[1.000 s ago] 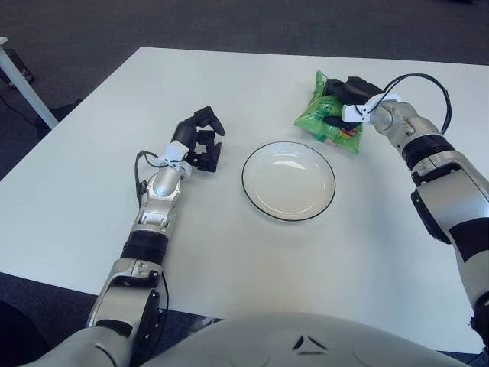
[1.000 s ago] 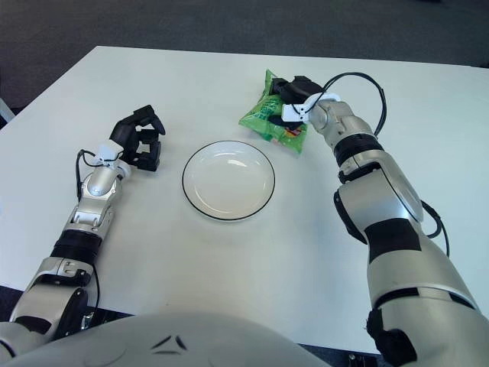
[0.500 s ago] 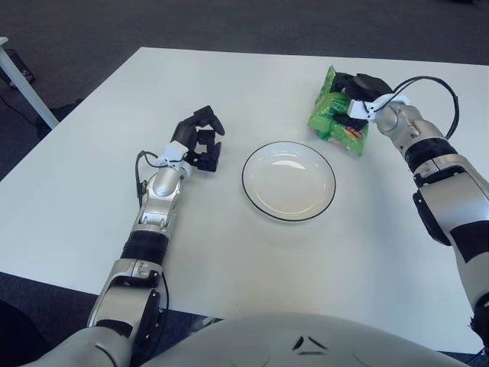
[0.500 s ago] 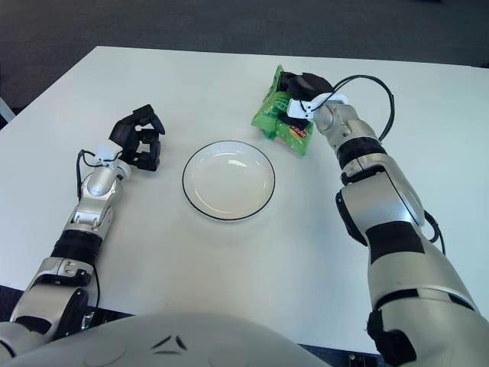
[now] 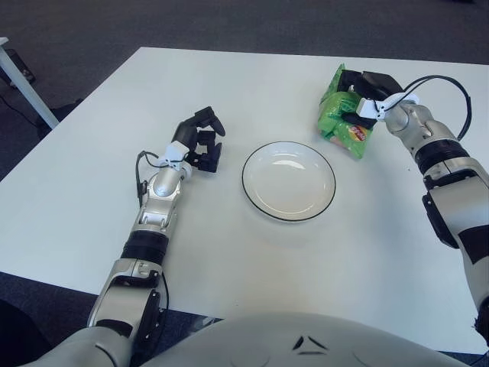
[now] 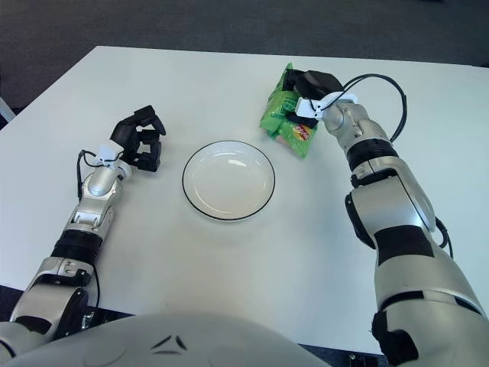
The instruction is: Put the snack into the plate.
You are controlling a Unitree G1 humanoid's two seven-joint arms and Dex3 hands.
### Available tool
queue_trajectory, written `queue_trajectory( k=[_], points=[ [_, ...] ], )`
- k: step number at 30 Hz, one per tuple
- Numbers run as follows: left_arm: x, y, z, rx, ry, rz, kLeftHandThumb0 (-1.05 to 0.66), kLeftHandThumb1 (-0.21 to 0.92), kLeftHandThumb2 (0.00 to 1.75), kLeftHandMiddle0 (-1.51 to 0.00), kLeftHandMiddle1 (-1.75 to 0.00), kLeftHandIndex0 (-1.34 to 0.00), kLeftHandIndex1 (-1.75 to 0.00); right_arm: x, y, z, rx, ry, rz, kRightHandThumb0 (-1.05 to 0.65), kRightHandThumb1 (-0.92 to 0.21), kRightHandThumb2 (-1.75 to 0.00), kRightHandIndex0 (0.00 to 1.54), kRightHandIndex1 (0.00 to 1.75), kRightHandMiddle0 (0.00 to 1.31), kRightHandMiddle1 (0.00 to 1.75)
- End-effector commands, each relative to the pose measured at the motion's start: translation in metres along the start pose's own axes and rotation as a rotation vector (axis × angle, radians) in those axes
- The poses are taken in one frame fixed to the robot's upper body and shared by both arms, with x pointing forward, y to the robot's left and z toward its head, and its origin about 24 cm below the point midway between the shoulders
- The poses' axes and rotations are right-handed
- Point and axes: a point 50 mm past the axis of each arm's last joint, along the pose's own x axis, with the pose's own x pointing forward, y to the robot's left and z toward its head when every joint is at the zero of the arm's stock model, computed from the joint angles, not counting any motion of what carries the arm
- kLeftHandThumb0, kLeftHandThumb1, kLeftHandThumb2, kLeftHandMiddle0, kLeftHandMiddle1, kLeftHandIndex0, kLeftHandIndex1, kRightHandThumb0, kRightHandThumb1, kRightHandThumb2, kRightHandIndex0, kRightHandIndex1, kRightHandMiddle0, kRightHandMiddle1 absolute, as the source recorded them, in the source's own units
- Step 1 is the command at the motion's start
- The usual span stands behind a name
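A green snack bag [image 5: 339,118] is up off the table, tilted, to the upper right of the plate. My right hand [image 5: 365,90] is shut on the snack bag's upper part, black fingers wrapped over it. The white plate [image 5: 289,180] with a dark rim sits empty in the middle of the white table [image 5: 92,176]. In the right eye view the same bag [image 6: 285,121] shows beside the plate [image 6: 228,180]. My left hand [image 5: 200,142] shows left of the plate with its fingers curled, holding nothing.
The table's far edge runs just behind the snack bag. A white table leg [image 5: 23,84] stands at the far left over dark carpet. A black cable [image 5: 447,84] loops from my right wrist.
My right hand has lifted the snack bag and carried it a little to the right and up, tilting it more upright. The left hand and the plate have not moved.
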Motion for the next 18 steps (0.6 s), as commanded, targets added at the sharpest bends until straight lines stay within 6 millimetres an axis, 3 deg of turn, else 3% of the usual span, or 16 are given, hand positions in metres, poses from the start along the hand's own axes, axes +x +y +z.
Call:
queue_trajectory(
  k=[1,10,18],
  points=[
    [-0.060,-0.036,-0.058,-0.112,0.289,-0.003,-0.52,0.22,1.43,-1.26,-1.75,-0.69,-1.75,-0.004,-0.004,-0.006,0.002,0.019,-0.001,0.00,-0.02,-1.62,0.87,1.62,0.62,1.75],
    [-0.058,-0.036,-0.057,-0.122,0.280,-0.002,-0.52,0.23,1.43,-1.26,-1.75,-0.69,-1.75,-0.008,-0.043,0.008,0.062,-0.073,-0.160,0.00,-0.02,-1.62,0.86,1.64,0.62,1.75],
    [-0.057,-0.035,-0.058,-0.108,0.285,0.001,-0.52,0.22,1.43,-1.26,-1.75,-0.69,-1.75,-0.015,-0.062,0.022,0.027,-0.111,-0.244,0.00,0.00,-1.65,0.87,1.64,0.64,1.75]
  ],
)
